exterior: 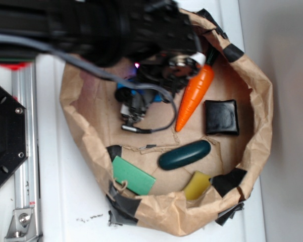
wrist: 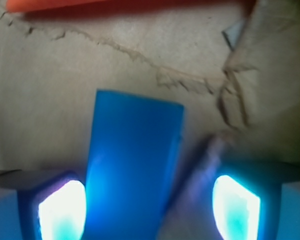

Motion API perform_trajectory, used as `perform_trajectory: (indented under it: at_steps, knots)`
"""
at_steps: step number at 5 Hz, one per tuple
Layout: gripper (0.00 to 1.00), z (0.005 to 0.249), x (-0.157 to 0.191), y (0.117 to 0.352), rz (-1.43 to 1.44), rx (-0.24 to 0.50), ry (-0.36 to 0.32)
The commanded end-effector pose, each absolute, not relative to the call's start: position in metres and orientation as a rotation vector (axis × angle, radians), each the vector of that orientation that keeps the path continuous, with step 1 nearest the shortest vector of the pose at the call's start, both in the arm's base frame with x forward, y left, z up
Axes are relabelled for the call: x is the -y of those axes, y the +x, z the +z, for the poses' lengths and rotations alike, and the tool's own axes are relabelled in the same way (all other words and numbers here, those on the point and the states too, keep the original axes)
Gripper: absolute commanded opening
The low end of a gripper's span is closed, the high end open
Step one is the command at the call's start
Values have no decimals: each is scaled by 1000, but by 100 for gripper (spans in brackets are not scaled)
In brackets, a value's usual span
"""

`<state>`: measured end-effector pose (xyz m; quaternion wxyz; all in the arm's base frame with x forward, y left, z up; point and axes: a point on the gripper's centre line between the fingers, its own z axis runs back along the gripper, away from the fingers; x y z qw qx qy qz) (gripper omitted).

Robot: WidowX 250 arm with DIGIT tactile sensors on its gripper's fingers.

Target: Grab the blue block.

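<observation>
Open gripper (wrist: 149, 200) over the blue block (wrist: 132, 165) inside the brown paper bowl (exterior: 252, 136).

In the wrist view the blue block lies flat on the paper floor, between the two glowing fingertips (wrist: 62, 210). Its long axis runs from the bottom of the picture up to the top, leaning a little to the right, and its far short edge points toward the orange carrot (wrist: 90, 5). The left finger is just beside the block's edge; the right finger stands apart from it, so the jaws are spread and do not squeeze the block. In the exterior view only small blue parts (exterior: 156, 97) show under the black arm, left of the carrot. A black block (exterior: 221, 117), a dark green oval piece (exterior: 184, 155), a green block (exterior: 133, 175) and a yellow piece (exterior: 197, 185) lie close together.
</observation>
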<state>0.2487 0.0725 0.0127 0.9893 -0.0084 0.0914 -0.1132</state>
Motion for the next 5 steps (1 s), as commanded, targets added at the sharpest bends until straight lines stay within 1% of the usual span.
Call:
perform_trajectory:
  at_steps: [1, 2, 3, 4, 5]
  knots:
    - [0, -16, -60, 250, -182, -207, 25]
    - [0, 20, -57, 252, -183, -141, 42]
    - [0, 70, -50, 259, -168, -12, 49]
    - [0, 120, -48, 260, -114, 55, 76]
    - [0, 154, -46, 261, -106, 73, 52]
